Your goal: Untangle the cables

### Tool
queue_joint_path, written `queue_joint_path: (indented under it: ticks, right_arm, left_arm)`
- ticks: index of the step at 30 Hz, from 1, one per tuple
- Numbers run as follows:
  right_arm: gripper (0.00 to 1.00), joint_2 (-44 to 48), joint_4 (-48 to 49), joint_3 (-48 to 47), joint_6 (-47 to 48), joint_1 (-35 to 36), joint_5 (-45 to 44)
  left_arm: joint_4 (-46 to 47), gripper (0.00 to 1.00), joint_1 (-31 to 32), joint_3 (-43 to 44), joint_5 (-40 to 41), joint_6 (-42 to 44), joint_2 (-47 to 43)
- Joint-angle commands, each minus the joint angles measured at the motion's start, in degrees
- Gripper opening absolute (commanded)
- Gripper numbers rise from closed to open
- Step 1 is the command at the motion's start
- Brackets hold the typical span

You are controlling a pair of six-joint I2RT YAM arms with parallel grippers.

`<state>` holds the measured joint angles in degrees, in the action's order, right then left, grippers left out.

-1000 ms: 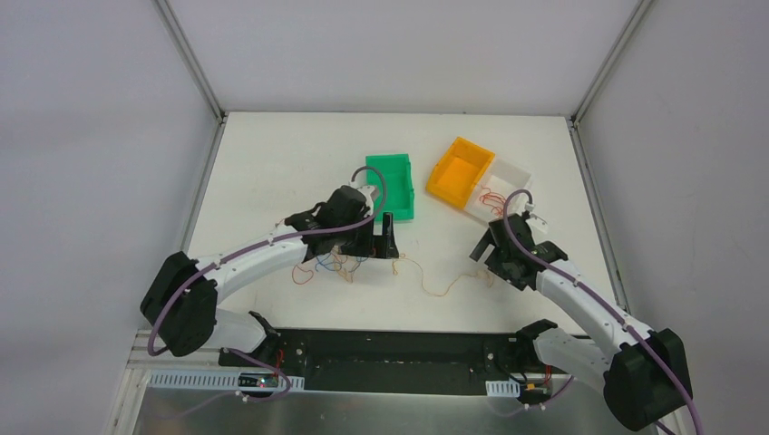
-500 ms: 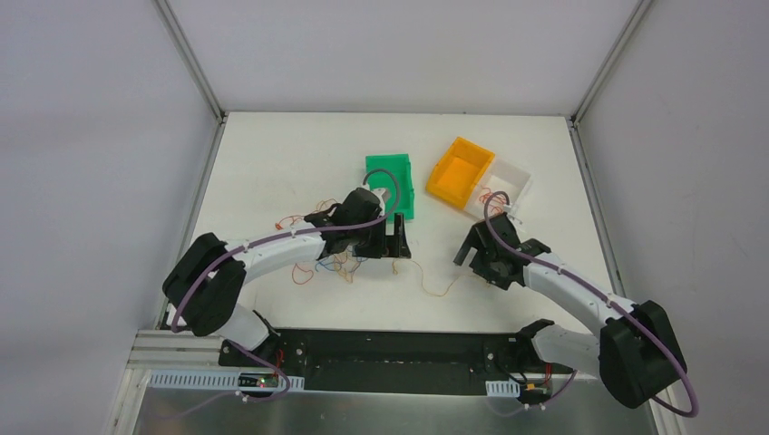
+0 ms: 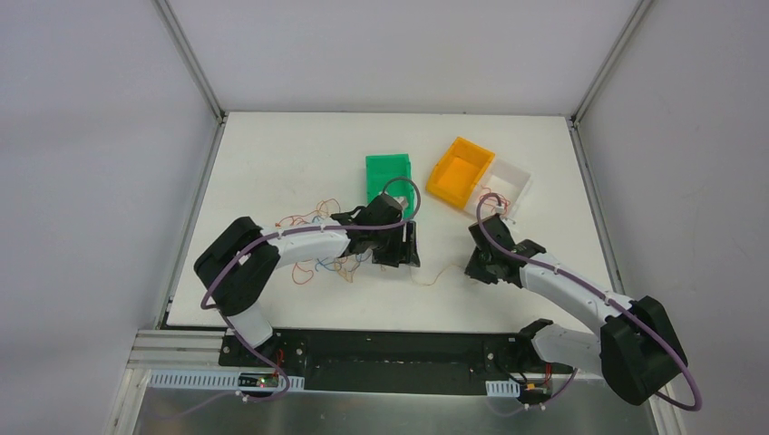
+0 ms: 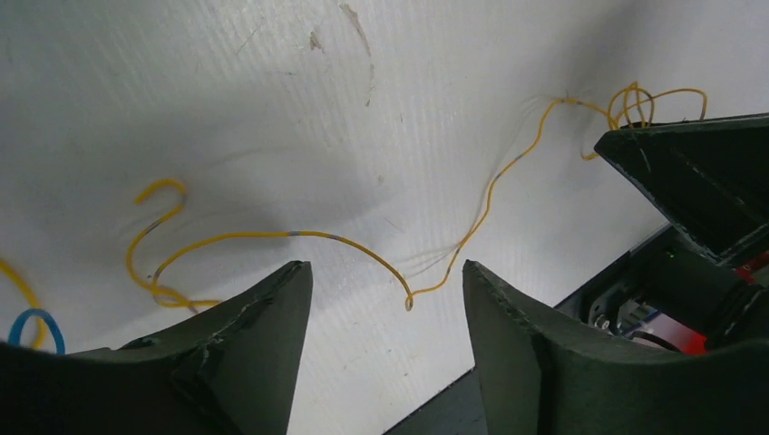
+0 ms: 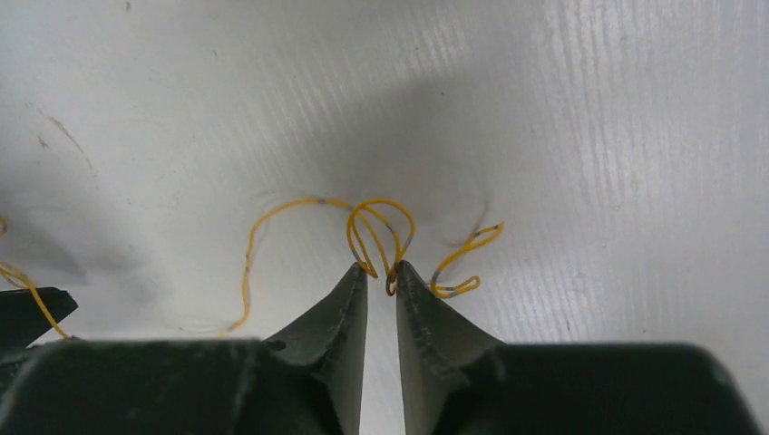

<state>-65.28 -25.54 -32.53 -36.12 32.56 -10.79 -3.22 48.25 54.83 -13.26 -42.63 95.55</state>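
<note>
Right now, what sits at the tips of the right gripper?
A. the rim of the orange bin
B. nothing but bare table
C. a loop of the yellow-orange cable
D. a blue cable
C: in the right wrist view a loop of the yellow-orange cable sits right at the tips of the right gripper, whose jaws stand a narrow gap apart.

Bright diffuse light, soft shadows, sharp focus
</note>
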Motion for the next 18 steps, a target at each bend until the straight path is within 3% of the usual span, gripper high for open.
queue_joint_path:
  ticks: [1, 4, 9, 10, 18]
  right_arm:
    - [0.15, -0.20, -0.33, -2.54, 0.42, 0.80, -1.38]
    - [0.00, 0.16, -0.17, -2.98, 0.85, 0.92, -0.87]
    - [0.00, 1.48, 0.32, -4.89, 2.71, 1.03, -1.42]
    - [0.00, 1.93, 0.24, -5.60, 3.42, 1.09, -1.89]
    - [0.00, 2.62, 0.91, -14.42, 9.31, -1.40, -3.08]
  left_arm:
    - [0.43, 0.56, 1.30, 3.58, 0.02, -2.03, 2.27]
    - [0.07, 0.43, 1.43, 4.25, 0.34, -2.05, 3.18]
    - [-1.69, 0.04, 1.43, 7.93, 0.56, -0.10, 4.00]
    - [-2.55, 0.00, 1.43, 9.33, 0.51, 0.51, 4.11]
    - [-8.11, 0.00, 1.17, 21.53, 0.23, 8.57, 4.47]
